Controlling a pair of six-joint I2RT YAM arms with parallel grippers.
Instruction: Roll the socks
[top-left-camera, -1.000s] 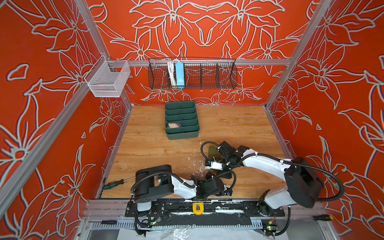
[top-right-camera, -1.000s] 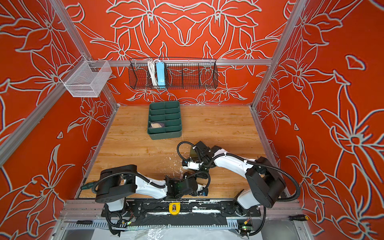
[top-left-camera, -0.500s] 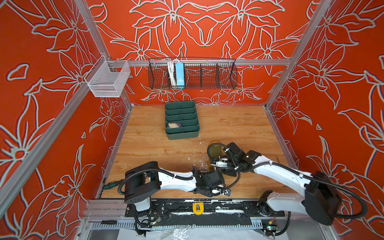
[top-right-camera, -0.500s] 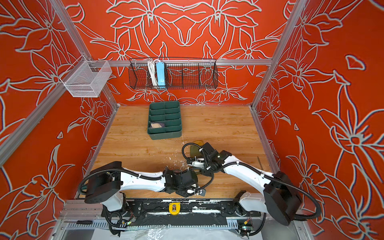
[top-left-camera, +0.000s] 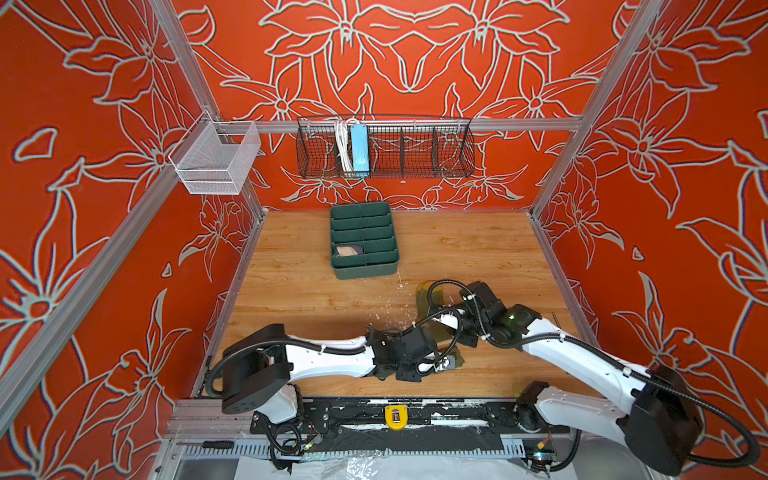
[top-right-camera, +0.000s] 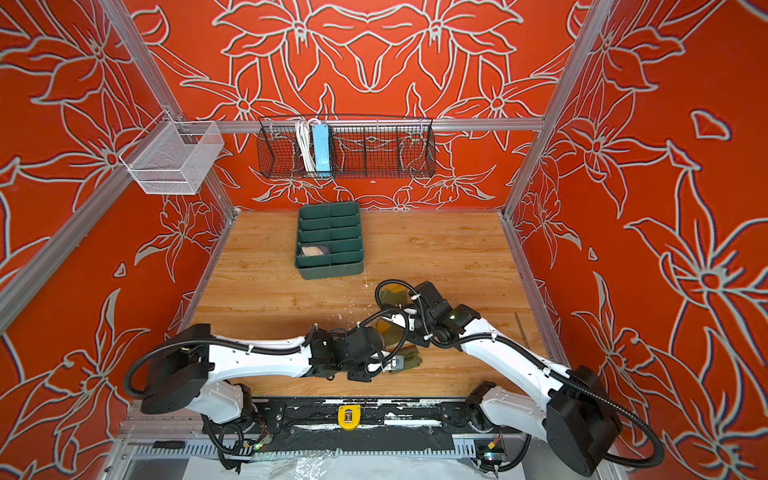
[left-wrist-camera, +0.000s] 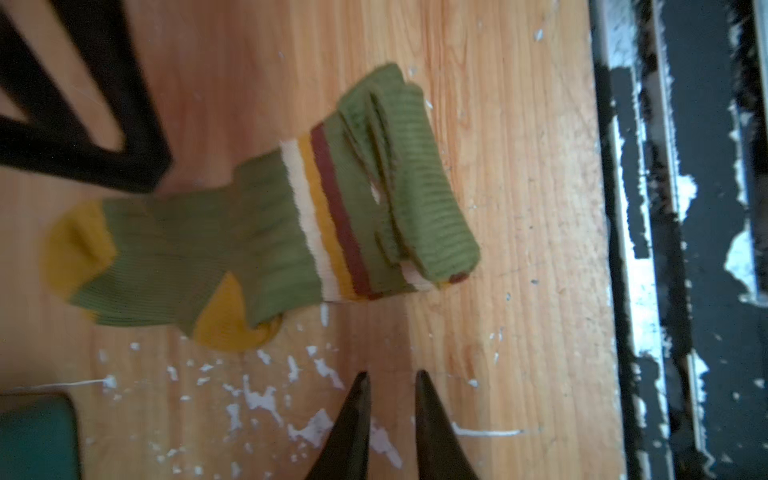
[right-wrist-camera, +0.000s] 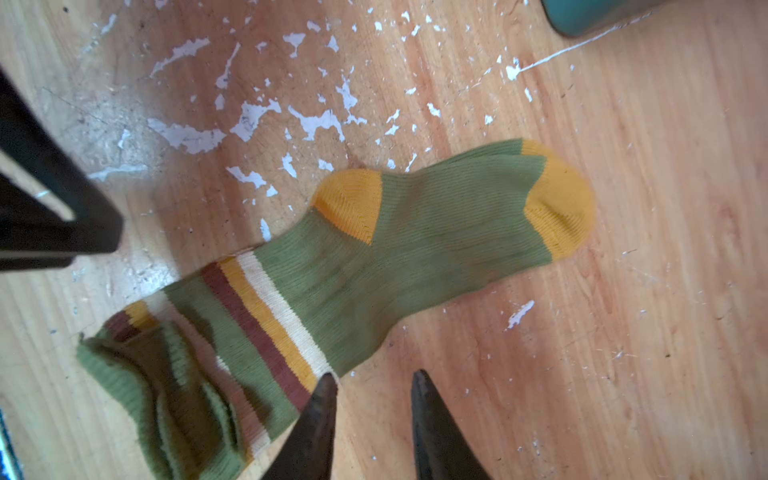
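The olive green socks (left-wrist-camera: 249, 232) lie flat on the wooden table (top-left-camera: 311, 299), one on top of the other, with mustard toe and heel and cream, mustard and brown stripes. The cuff end (right-wrist-camera: 166, 395) is folded over into a loose bunch. In both top views the arms cover most of the socks; the mustard toe (top-left-camera: 426, 293) and the cuff (top-right-camera: 409, 360) show. My left gripper (left-wrist-camera: 390, 374) is open and empty over bare wood beside the heel. My right gripper (right-wrist-camera: 372, 374) is open, one fingertip (right-wrist-camera: 326, 384) at the socks' striped edge.
A green divided tray (top-left-camera: 365, 266) stands behind the socks, with a cream bundle (top-left-camera: 348, 250) in one compartment. White paint flecks (right-wrist-camera: 249, 116) dot the wood. The black front rail (left-wrist-camera: 685, 208) runs close to the cuff. A wire basket (top-left-camera: 384, 147) hangs on the back wall.
Both grippers were shut a second ago and now stand open; the right opened first, then the left. The left arm still reaches about as far to the right and the right arm has swung right.
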